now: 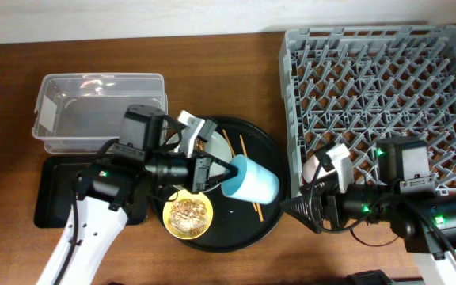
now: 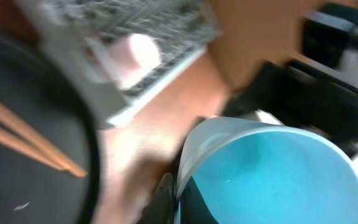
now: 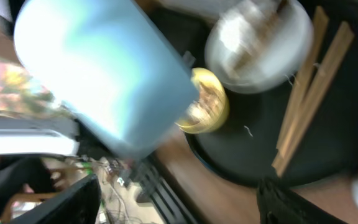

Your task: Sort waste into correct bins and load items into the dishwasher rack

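Note:
My left gripper [image 1: 222,172] is shut on the rim of the light blue cup [image 1: 252,182] and holds it tilted above the right side of the round black tray [image 1: 271,146]. One finger is inside the rim and one outside in the left wrist view [image 2: 174,199], with the cup [image 2: 272,174] at the lower right of the frame. My right gripper [image 1: 293,210] is open and empty at the tray's right edge, beside the cup [image 3: 98,68]. The yellow bowl [image 1: 188,215] holds brown scraps. The plate [image 1: 216,146] and chopsticks [image 1: 255,209] lie on the tray. A pink cup [image 2: 135,53] sits in the grey rack [image 1: 378,87]. No napkin or wrapper shows.
The clear plastic box [image 1: 101,111] stands at the back left, with the flat black tray [image 1: 54,198] in front of it under my left arm. The rack fills the right side. The right wrist view shows the bowl [image 3: 207,102], plate [image 3: 260,43] and chopsticks [image 3: 309,87].

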Action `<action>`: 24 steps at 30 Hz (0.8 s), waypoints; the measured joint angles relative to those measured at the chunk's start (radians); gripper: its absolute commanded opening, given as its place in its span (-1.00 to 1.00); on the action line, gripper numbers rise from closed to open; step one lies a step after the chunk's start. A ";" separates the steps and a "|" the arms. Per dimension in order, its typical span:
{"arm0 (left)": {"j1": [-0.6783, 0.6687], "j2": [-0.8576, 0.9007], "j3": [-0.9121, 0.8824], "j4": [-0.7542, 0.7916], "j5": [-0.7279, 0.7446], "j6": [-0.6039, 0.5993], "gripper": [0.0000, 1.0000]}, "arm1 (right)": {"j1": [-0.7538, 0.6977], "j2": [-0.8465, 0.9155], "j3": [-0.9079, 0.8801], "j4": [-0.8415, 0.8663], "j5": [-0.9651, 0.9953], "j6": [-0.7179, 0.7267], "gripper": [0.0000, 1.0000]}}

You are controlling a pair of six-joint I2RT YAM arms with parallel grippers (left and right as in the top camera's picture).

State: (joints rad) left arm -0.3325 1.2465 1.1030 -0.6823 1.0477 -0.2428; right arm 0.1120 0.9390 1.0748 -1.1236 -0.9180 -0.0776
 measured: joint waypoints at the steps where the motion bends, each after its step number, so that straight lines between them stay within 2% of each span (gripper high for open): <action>1: 0.017 0.000 0.001 0.035 0.090 0.003 -1.00 | 0.004 0.001 0.000 0.052 -0.048 0.003 0.68; 4: 0.051 0.001 0.001 0.052 0.241 0.004 -1.00 | 0.041 0.003 -0.002 0.232 -0.175 0.053 0.68; 8: 0.051 0.001 0.001 0.051 0.315 0.005 -1.00 | 0.141 0.018 -0.002 0.410 -0.212 0.166 0.47; 11: 0.052 0.001 0.001 0.056 0.317 0.005 -1.00 | 0.237 0.060 -0.002 0.423 -0.211 0.212 0.24; 16: 0.053 0.001 0.000 0.062 0.324 0.005 -0.99 | 0.256 0.056 -0.001 0.397 -0.183 0.224 0.09; 17: 0.051 0.001 0.000 0.063 0.322 0.008 -0.52 | 0.257 0.048 0.000 0.391 -0.173 0.224 0.04; 18: 0.047 0.001 0.000 0.064 0.325 0.013 0.05 | 0.261 0.036 0.000 0.387 -0.157 0.225 0.02; 19: 0.043 0.001 0.000 0.070 0.325 0.013 0.33 | 0.265 0.021 0.001 0.369 -0.124 0.229 0.02; 20: 0.046 0.001 0.000 0.073 0.321 0.015 0.99 | 0.265 0.011 0.001 0.338 -0.084 0.233 0.02; 24: 0.052 0.002 0.000 0.033 0.208 0.012 0.99 | 0.164 -0.050 0.068 0.034 0.140 0.239 0.02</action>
State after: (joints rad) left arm -0.2806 1.2480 1.1034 -0.6495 1.2556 -0.2306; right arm 0.2756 0.8886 1.1427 -1.0897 -0.7780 0.1616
